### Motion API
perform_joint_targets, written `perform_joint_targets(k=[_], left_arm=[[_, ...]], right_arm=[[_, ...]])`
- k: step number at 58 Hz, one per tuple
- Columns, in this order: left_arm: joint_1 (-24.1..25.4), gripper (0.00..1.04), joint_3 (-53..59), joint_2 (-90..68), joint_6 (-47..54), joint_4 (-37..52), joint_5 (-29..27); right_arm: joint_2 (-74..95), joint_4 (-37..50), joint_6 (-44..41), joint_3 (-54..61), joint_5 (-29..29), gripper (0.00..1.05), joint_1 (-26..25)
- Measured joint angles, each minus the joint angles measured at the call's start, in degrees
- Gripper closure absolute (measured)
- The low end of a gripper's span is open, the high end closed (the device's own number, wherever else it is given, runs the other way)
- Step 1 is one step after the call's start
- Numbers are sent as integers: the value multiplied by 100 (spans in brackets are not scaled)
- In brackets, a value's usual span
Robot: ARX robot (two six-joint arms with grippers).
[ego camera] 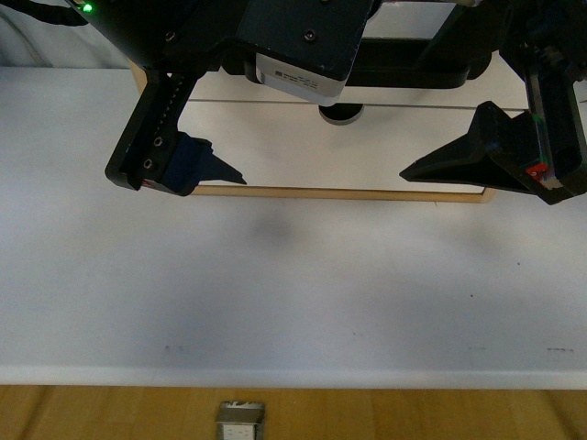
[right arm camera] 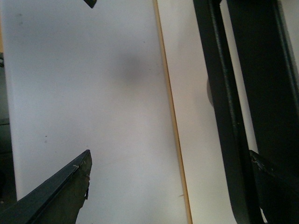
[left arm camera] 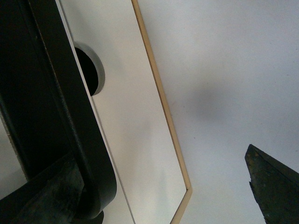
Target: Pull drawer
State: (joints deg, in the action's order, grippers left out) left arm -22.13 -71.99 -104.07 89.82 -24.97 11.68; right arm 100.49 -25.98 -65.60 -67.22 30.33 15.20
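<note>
Lighting is bright, even and diffuse over the white worktop, casting one soft grey shadow beside the drawer edge, whereas in both wrist views the close black handle and the end effector fingers appear underexposed, slightly soft and almost without surface detail.

Free room over the table before the drawer front.

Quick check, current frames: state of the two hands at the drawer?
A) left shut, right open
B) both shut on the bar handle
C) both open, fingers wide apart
C: each wrist view shows the fingers spread far apart, left hand and right hand alike, so the black bar handle of the drawer is not pinched.
</note>
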Motion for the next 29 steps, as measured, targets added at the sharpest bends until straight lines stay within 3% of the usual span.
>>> perform_joint_targets(k=[29], left_arm=[[-146, 6, 345, 409, 232, -369, -125]], right_arm=[[-289, -697, -367, 125, 57, 9, 94]])
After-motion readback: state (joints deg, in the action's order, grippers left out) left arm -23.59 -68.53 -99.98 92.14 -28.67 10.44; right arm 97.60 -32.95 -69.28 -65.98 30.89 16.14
